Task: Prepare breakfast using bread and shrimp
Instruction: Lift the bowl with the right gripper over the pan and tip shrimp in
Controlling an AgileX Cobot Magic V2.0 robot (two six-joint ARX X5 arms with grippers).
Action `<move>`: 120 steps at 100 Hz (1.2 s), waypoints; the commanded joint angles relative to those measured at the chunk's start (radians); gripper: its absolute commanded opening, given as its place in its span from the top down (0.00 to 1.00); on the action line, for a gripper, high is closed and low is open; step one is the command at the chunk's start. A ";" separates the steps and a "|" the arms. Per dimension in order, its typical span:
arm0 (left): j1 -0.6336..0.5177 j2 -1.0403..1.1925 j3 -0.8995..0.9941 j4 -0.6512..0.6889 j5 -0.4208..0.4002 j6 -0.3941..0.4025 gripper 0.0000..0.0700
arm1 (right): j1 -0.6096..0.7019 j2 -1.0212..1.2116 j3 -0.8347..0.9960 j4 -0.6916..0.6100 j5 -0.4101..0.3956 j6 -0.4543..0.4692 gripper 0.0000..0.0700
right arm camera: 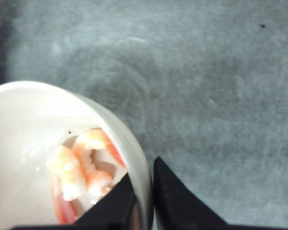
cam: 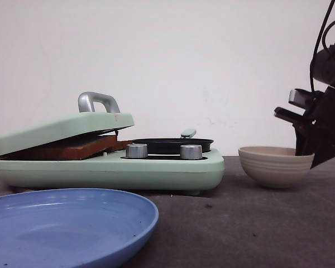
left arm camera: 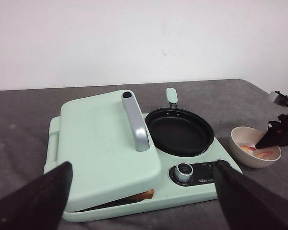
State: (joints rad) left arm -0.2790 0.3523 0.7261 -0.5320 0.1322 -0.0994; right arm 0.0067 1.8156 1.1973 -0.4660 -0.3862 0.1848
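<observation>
Wall (cam: 212, 67): plain white, unbroken across the whole back of the front view, with a few faint scuffs.
Table surface (cam: 240, 223): covered in dark grey cloth that looked like felt, dotted with small specks.
Table's far edge (left arm camera: 86, 87): met the wall in a straight line.
Cloth up close (right arm camera: 206, 72): grey, with pale rubbed streaks and one dark speck.
Light: even and soft, casting only faint shadows on the cloth.
</observation>
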 commanded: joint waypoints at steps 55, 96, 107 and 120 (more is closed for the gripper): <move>-0.003 0.002 0.005 0.007 -0.001 -0.007 0.27 | 0.069 -0.300 0.022 0.286 -0.005 0.012 1.00; -0.003 0.001 0.005 0.007 -0.001 -0.005 0.27 | 0.306 -0.285 0.022 0.719 0.296 -0.337 1.00; -0.003 0.001 0.005 0.007 -0.001 0.007 0.27 | 0.357 -0.265 0.022 0.795 0.330 -0.440 1.00; -0.003 0.001 0.005 0.007 -0.001 0.013 0.27 | 0.421 -0.235 0.022 0.851 0.433 -0.561 1.00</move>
State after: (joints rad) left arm -0.2790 0.3523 0.7261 -0.5320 0.1322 -0.0959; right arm 0.4007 1.5505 1.1973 0.3573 -0.0051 -0.2516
